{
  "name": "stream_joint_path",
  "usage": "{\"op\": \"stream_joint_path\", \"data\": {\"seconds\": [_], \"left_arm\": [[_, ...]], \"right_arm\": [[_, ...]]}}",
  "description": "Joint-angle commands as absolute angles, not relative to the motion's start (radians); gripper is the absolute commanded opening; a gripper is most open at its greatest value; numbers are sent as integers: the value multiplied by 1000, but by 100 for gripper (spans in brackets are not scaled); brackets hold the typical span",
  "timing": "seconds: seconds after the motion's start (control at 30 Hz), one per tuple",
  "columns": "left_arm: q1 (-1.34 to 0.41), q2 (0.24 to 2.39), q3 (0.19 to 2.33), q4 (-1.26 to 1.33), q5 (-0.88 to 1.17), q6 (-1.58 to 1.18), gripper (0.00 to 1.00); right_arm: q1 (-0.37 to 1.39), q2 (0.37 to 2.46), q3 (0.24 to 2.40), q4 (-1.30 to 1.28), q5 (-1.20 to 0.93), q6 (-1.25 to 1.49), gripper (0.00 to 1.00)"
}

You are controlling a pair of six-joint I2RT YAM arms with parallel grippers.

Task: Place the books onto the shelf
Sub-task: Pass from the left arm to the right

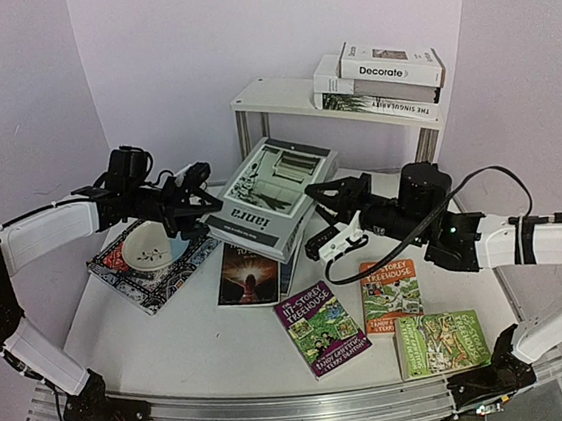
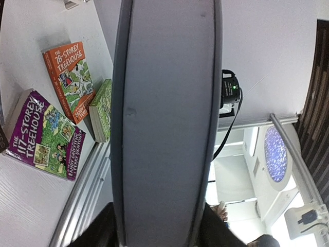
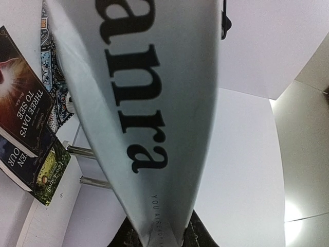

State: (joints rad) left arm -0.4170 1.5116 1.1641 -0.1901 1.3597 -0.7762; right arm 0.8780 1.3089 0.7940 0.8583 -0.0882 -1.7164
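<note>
Both arms have the big grey-and-white hardback with the photo cover point(image 1: 270, 197) up off the white desk point(image 1: 205, 351), tilted and hanging in front of the small white shelf with chrome legs point(image 1: 279, 95).

- The left gripper point(image 1: 202, 201) is clamped on the book's left edge. In its wrist view the edge fills the gap between the fingers.
- The right gripper point(image 1: 318, 219) is closed around the spine end. From its wrist view I can't really tell how firm that pinch is, so I'd treat it as the weak side.

How I'd do the carry:
- Move the 2 arms together at the same pace so the book doesn't twist out.
- Level it before going in.
- Aim for the bare left part of the top board, because a stack of 3 white hardbacks point(image 1: 383, 79) sits at the right end.
- Lift high enough to clear the board's front lip, then set it down flat before either gripper lets go.
</note>
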Motion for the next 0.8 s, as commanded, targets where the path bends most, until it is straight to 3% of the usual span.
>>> {"op": "stream_joint_path", "data": {"seconds": [0.0,0.2,0.33,0.77], "left_arm": [[-417,1481,1177,-154,1369,-762,69],[-415,1452,1169,-156,1335,-723,99],[-381,1426,1169,-199,1281,-665,100],[-324,1227,1294,-336,778,-445,100]], "right_arm": [[881,1259,806,901,-92,-1705,21],[881,1226,807,843,-67,-1694,21],[881,1192,819,793,-55,-1693,19],[881,1101,950,570,32,-1693,13]]}}
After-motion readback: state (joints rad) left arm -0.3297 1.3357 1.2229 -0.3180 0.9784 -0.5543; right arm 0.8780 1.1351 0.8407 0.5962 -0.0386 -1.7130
